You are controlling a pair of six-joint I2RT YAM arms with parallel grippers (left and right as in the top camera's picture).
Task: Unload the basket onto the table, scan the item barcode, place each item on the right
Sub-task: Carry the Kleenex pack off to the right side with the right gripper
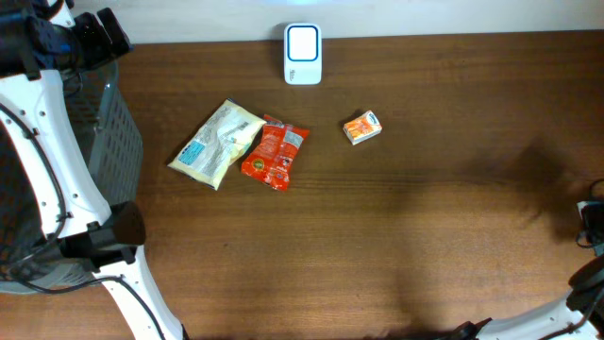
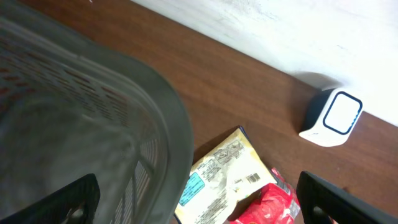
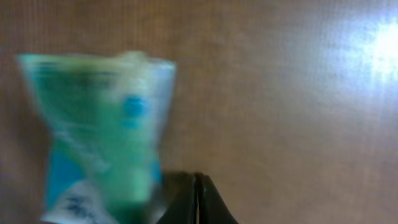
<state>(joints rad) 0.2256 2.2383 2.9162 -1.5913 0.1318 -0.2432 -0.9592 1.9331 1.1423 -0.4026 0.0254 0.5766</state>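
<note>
Closest in, the right gripper [image 3: 196, 199] has its two dark fingers pressed tight together, and a green packet [image 3: 99, 130] sits right against them on the left. It is too blurred to say whether a corner of it is pinched or only touching. It looks like the item meant for scanning, and it lies out at the right edge of the table [image 1: 425, 236], beyond what the overhead view takes in.

Over on the other side the left gripper [image 2: 208, 202] hangs spread wide and empty beside the grey basket [image 2: 93, 93].

Further out, mid-table, a yellow packet [image 1: 216, 144] and a red packet [image 1: 276, 152] lie touching, with a small orange box [image 1: 362, 127] well apart to their right. At the far edge stands the white scanner [image 1: 303, 54], nothing in front of it.

I'd say the step in hand is the pickup. Next the packet has to be carried across to the scanner with its barcode turned toward the window, and I can't yet see where that barcode is
</note>
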